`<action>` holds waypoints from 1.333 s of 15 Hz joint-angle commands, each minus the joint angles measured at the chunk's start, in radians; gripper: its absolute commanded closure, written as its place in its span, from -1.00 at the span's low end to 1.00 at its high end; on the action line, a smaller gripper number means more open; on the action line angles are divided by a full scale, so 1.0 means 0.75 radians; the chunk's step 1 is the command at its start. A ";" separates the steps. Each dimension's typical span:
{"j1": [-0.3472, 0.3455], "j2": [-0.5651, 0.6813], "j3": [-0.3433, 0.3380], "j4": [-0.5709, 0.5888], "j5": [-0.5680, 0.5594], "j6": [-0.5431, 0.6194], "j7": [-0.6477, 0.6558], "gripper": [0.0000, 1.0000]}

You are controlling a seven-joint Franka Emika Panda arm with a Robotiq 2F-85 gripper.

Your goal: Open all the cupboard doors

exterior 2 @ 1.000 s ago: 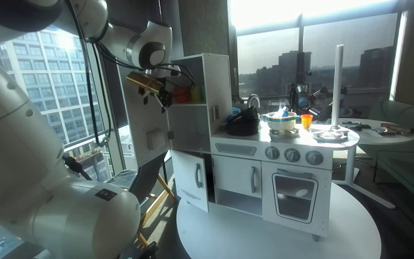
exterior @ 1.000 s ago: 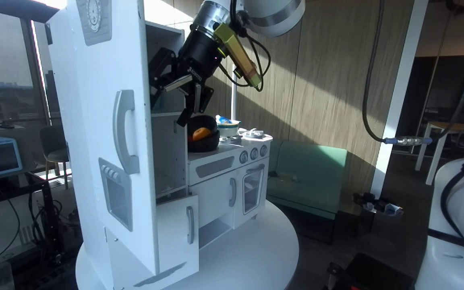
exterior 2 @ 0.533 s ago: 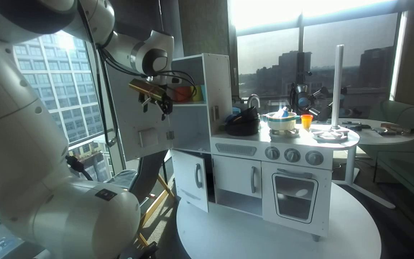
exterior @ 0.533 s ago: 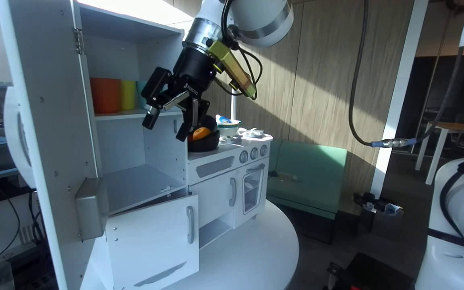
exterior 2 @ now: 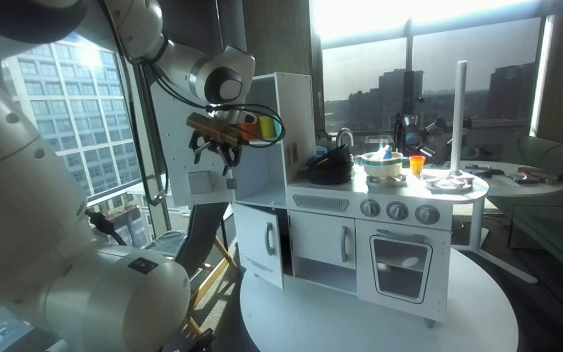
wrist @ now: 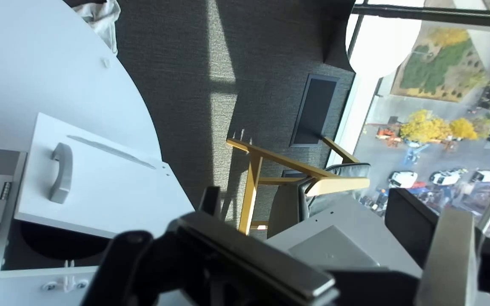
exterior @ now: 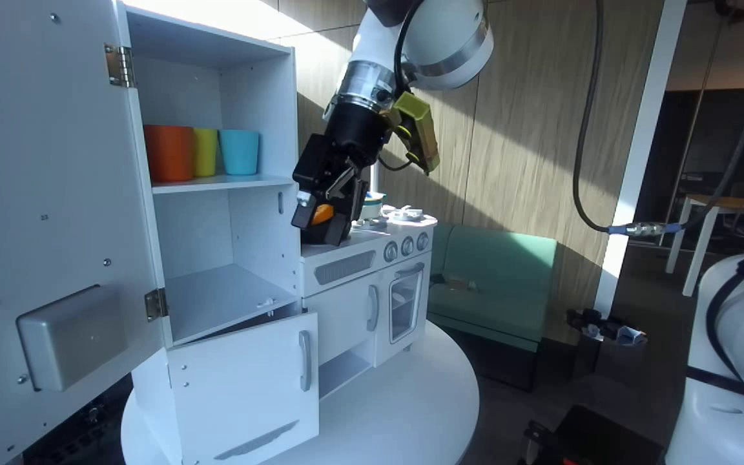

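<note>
Wrist view: the lower cupboard door is noted ajar. In an exterior view, the upper door is found swung wide, cups exposed; the middle door and oven door are closed. The pincer is spread, nothing grasped, presumably so that another handle can be taken. The play kitchen is carried by the desk, presumably for reach.

Tall white door: we see it wide open
Low white door: partly open
Small middle door: closed
</note>
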 commanded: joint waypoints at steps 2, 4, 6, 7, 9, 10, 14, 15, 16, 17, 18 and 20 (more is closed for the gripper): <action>-0.020 -0.014 0.009 -0.007 -0.001 -0.018 -0.010 -1.00; -0.020 -0.019 0.009 -0.010 -0.002 -0.020 -0.010 -1.00; -0.017 0.013 0.032 -0.029 -0.071 -0.024 -0.035 -1.00; -0.014 0.030 0.052 -0.063 -0.113 0.008 -0.046 -1.00; 0.008 0.050 0.055 -0.126 -0.125 0.040 -0.144 -1.00; 0.012 0.058 0.061 -0.148 -0.135 0.042 -0.179 -1.00; 0.008 0.105 0.104 -0.250 -0.275 0.157 -0.282 -1.00; 0.005 0.116 0.109 -0.273 -0.327 0.198 -0.296 -1.00; 0.001 0.129 0.112 -0.295 -0.385 0.241 -0.314 -1.00; -0.005 0.148 0.112 -0.313 -0.435 0.291 -0.309 -1.00; -0.007 0.172 0.106 -0.326 -0.467 0.342 -0.317 -1.00; -0.024 0.227 0.098 -0.349 -0.548 0.499 -0.319 -1.00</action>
